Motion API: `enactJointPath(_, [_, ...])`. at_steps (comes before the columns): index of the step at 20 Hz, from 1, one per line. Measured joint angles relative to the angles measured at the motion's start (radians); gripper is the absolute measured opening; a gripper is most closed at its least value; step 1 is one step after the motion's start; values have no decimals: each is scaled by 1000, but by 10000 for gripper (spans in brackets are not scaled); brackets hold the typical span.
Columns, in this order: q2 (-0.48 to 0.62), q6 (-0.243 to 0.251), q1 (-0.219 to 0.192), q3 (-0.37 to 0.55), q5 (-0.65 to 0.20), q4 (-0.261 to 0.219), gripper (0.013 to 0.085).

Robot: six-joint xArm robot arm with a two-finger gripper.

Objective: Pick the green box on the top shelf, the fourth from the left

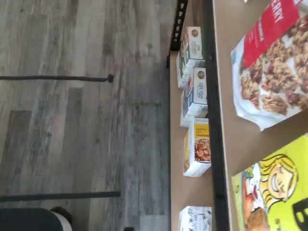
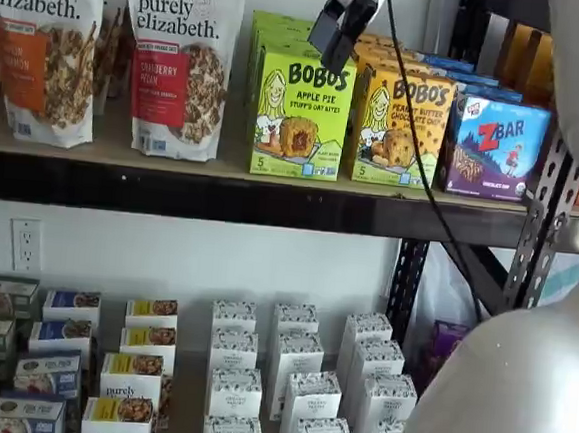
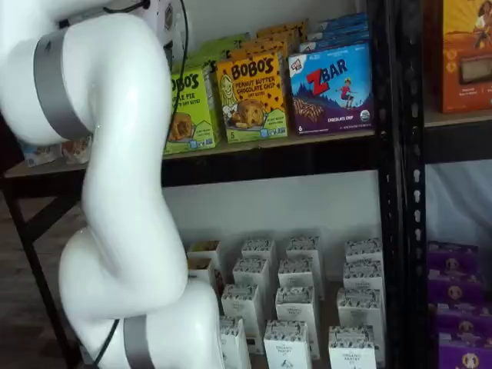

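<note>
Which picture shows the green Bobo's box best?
A shelf view: the green box faces front, whole label readable. In a shelf view elsewhere the arm hides part of it. The wrist view catches only its corner.

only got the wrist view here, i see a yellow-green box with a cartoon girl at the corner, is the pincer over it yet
Observer: In a shelf view the pincer hangs in front of the top edge of the green box, not closed on it.
Operator: open or shut
Observer: Cannot tell; the black fingers show no clear gap.
Operator: whats next to the box
Observer: An orange-yellow Bobo's box on one side, a cranberry pecan granola bag on the other, all on the top shelf.
</note>
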Motion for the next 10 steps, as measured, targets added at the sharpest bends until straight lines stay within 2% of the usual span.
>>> enactJointPath(10, [60,-8,-15,-78,-8,1,850])
